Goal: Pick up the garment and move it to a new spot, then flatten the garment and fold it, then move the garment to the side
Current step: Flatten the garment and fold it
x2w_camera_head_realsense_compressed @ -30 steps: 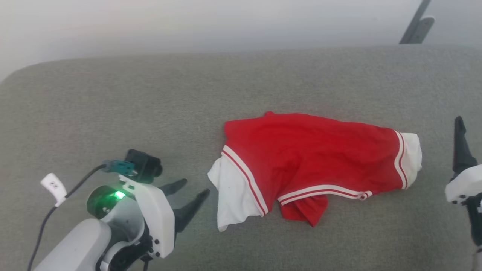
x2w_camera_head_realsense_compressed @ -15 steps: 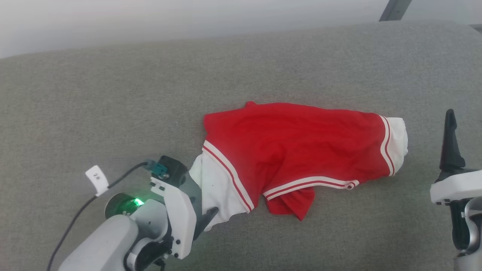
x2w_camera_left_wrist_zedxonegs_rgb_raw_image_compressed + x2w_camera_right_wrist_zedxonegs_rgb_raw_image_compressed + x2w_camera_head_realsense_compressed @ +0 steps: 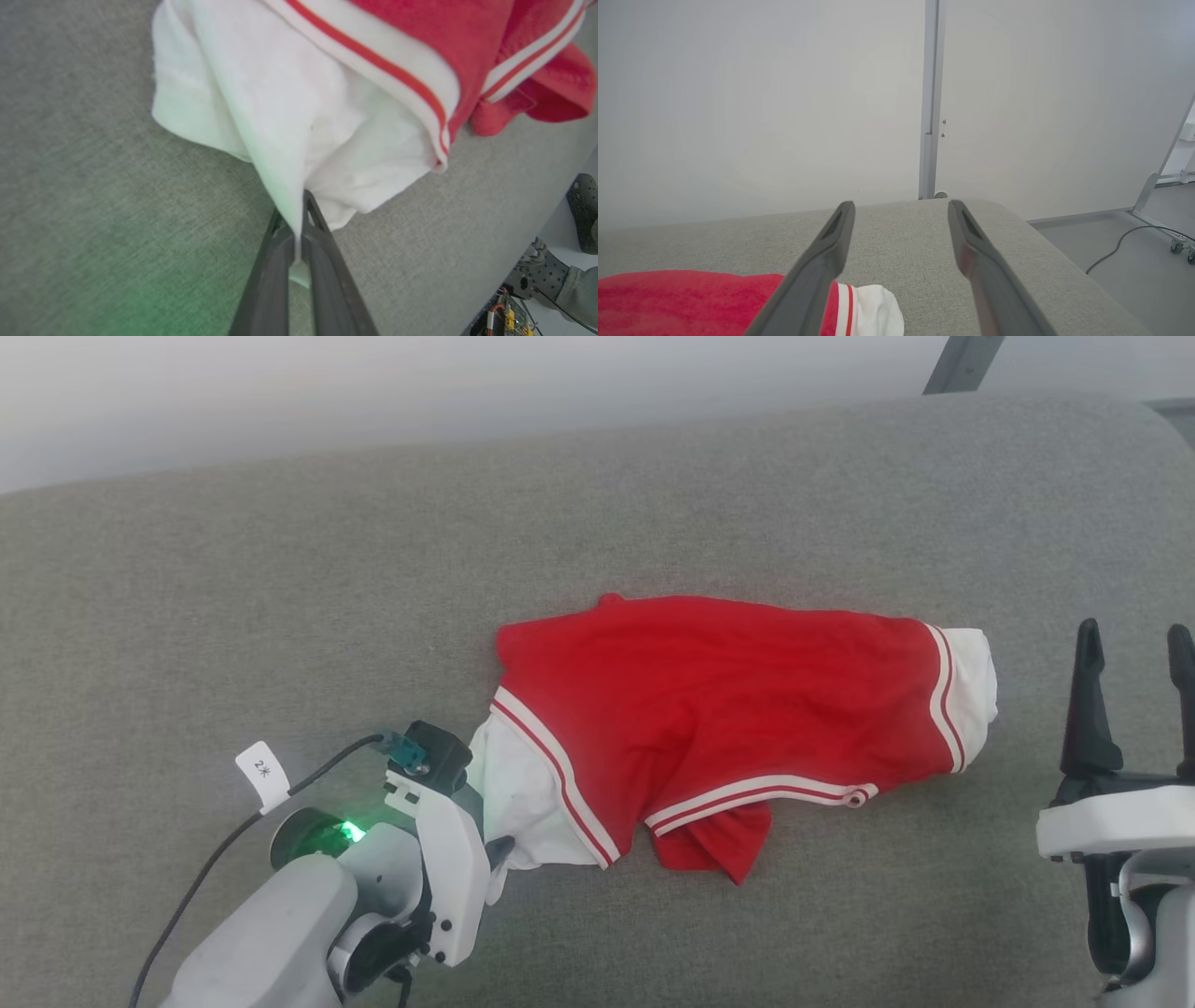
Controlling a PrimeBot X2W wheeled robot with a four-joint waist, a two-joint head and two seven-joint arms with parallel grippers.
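Note:
The garment [image 3: 728, 709] is a bright red top with white sleeve ends and striped trim, lying crumpled across the grey cushioned surface [image 3: 280, 616]. My left gripper [image 3: 499, 851] is shut on the garment's near white sleeve end [image 3: 289, 116]; in the left wrist view the white cloth is pinched between the two dark fingers [image 3: 322, 261]. My right gripper [image 3: 1134, 644] hovers open to the right of the other white sleeve end [image 3: 976, 695], apart from it. In the right wrist view its fingers [image 3: 822, 261] spread wide to the right of the garment [image 3: 691, 298].
The grey surface has a rounded far right corner [image 3: 1008, 219] with a white wall and a grey post [image 3: 930, 93] behind. A cable [image 3: 1125, 242] lies on the floor at right. A person's shoe [image 3: 537, 280] shows past the surface's near edge.
My left gripper moved in from the left onto the white sleeve end and closed on it. The right gripper came further into view, both fingers showing. The head camera shifted.

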